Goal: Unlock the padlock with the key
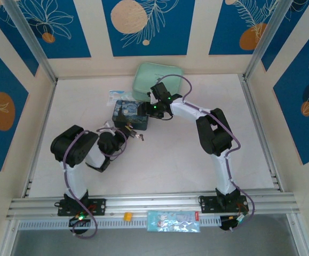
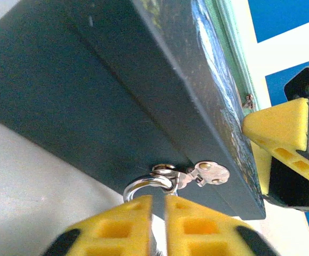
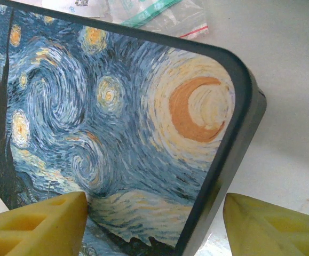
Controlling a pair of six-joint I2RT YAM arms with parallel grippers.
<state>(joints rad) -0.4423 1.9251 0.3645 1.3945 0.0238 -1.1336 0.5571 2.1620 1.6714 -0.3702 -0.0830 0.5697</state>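
Overhead, I see the dark blue rectangular tin painted with swirls (image 1: 127,113) lying on the white desk (image 1: 175,165), just beside a mint-green rounded case (image 1: 157,80). The left arm (image 1: 82,152) reaches to the tin's near edge, the right arm (image 1: 213,133) to its right end.

Through the left wrist camera, the tiny padlock (image 2: 139,186) shows its silvery U-shaped shackle, looped through the ring of a small metal hasp (image 2: 210,173) on the tin's dark side wall. The yellow left fingers (image 2: 117,226) are pressed together right under that shackle. The lock's body is hidden behind them, so I cannot tell whether they pinch it.

Through the right wrist camera, the yellow right fingers (image 3: 37,226) stand wide apart, straddling the tin's corner, with one over the painted lid and the other off past the side wall. Clear plastic packets (image 3: 154,13) lie beyond the tin.
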